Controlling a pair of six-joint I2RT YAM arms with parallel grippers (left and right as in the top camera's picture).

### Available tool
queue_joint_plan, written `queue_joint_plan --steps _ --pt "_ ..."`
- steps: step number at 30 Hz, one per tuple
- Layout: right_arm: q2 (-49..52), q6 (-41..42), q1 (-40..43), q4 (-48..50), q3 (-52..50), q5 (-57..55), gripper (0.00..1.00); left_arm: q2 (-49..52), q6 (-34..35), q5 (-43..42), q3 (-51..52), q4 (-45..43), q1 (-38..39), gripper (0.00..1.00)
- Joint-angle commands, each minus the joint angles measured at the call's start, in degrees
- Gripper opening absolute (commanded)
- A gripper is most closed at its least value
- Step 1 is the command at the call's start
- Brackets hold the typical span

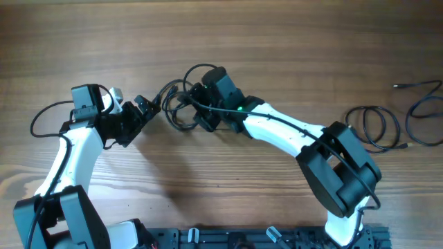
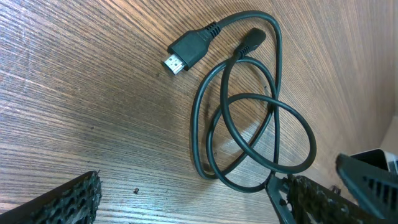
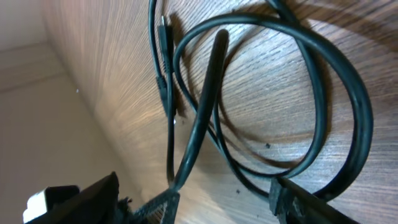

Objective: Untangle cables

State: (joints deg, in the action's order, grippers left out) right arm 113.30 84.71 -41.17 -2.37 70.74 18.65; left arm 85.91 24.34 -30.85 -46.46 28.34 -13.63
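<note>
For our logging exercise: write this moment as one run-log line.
task: untangle cables | left gripper: open, empty | right gripper: open over cables | cables: looped on table

Cable bundle (image 1: 176, 104) partly hidden under right pincer (image 1: 198, 108); far-right cable (image 1: 422, 114) cut off.

White arms (image 1: 277, 131); black joints (image 1: 339, 169); ridged pincer fingers (image 2: 62, 200)

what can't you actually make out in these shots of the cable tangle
- Overhead: the cables are too small to trace their crossings, and the right gripper covers part of the tangle.
- Right wrist: the thick cable runs down to a finger; its end is hidden there.
- Left wrist: the loop meets a finger; contact unclear.
- Overhead: the loose cords at the right have plugs too small to identify.
</note>
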Motion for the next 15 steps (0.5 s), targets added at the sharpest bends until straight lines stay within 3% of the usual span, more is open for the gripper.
queue_joint_plan --steps 1,5,13,14,15 --pt "1.5 1.3 -1.0 1.3 -0.2 -6.1 0.74 -0.6 0.2 0.5 0.0 0.0 -0.1 1.00" --pt "1.7 0.9 -1.0 2.8 -0.2 -8.1 0.62 -0.6 0.2 0.5 0.0 0.0 -0.1 1.00" --pt "2.7 0.8 -1.8 4.3 -0.2 -10.3 0.55 -0.6 0.2 0.5 0.0 0.0 -0.1 1.00" --pt "3.7 0.8 -1.8 4.5 -0.2 -10.6 0.52 -0.6 0.2 0.5 0.0 0.0 -0.1 1.00" --pt "4.6 0.9 -1.8 4.8 -0.2 -11.0 0.41 -0.6 0.2 0.5 0.0 0.0 -0.1 1.00"
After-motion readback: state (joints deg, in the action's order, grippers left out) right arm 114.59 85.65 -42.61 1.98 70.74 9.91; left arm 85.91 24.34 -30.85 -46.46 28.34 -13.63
